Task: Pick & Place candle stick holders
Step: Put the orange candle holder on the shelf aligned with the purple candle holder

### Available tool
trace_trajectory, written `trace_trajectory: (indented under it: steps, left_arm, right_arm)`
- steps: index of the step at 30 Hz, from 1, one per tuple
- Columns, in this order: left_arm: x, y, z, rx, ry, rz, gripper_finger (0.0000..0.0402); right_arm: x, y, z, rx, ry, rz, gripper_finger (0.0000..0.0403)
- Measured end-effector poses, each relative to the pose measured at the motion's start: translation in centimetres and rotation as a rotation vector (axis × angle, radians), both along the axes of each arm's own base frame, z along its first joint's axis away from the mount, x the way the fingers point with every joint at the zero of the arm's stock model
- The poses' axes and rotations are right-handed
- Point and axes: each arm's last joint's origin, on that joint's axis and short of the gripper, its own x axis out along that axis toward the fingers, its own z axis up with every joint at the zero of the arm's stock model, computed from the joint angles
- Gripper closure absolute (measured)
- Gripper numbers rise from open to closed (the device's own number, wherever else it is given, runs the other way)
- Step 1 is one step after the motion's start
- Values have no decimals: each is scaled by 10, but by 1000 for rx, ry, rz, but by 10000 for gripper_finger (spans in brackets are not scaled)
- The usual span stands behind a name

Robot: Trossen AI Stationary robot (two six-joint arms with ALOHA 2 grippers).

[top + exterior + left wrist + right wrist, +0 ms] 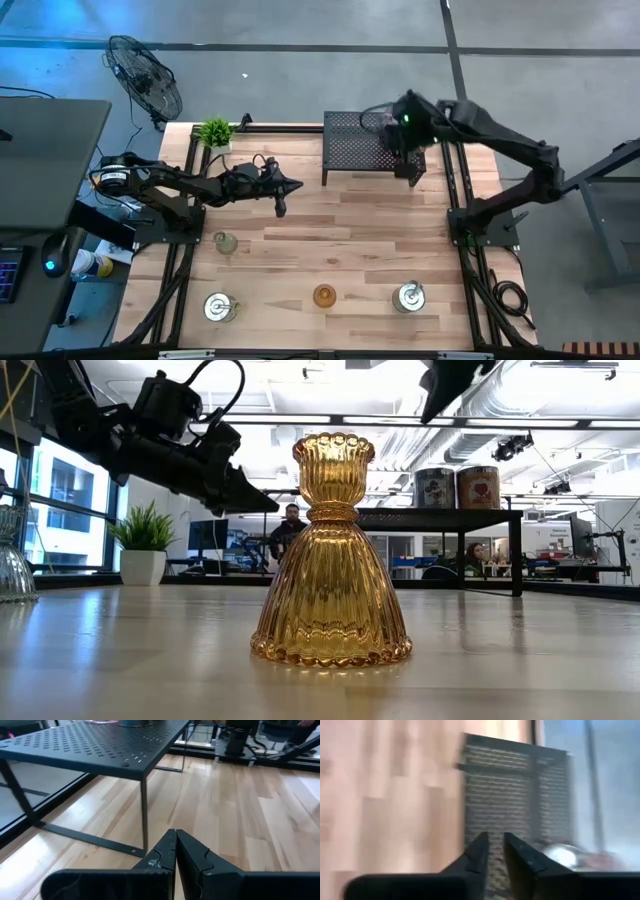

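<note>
An amber glass holder (330, 560) stands on its base close to the low camera; it also shows in the high view (324, 295). Two silver holders (218, 306) (409, 296) and a pale glass one (226, 242) stand on the near part of the table. Two printed tins (435, 487) (478, 487) stand on the black mesh rack (365, 150); a silver one (560, 855) and a pink one (605, 860) show blurred on it. My left gripper (296, 185) is shut and empty, left of the rack. My right gripper (412, 178) hangs over the rack's right near corner, open by a narrow gap, empty.
A small green potted plant (214, 131) stands at the far left corner of the table. The rack's thin legs (144, 815) stand just ahead of my left gripper. Bare wood lies in the table's middle (360, 230). People show in the room beyond the table (290, 525).
</note>
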Motion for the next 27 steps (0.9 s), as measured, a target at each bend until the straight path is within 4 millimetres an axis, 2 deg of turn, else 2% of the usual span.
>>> trace_trajectory:
  steps: [3,7,11,16,20,23,27]
  left_arm:
    - [0,0,0,1,-5,-4,396]
    - [0,0,0,3,-3,-4,396]
    - [1,0,-2,7,9,-6,396]
    - [1,0,-1,11,-2,-6,396]
    - [1,0,0,11,-7,-6,396]
    - [1,0,-1,9,-3,-5,396]
    - [1,0,-2,5,8,-5,396]
  right_arm:
    - [2,24,-21,41,-77,40,396]
    - [9,57,-61,135,-152,56,385]
    - [23,94,-94,250,-218,56,399]
    - [44,143,-117,406,-325,72,393]
    - [60,176,-137,497,-318,74,392]
    - [74,201,-149,501,-310,100,376]
    - [90,232,-159,487,-280,149,321]
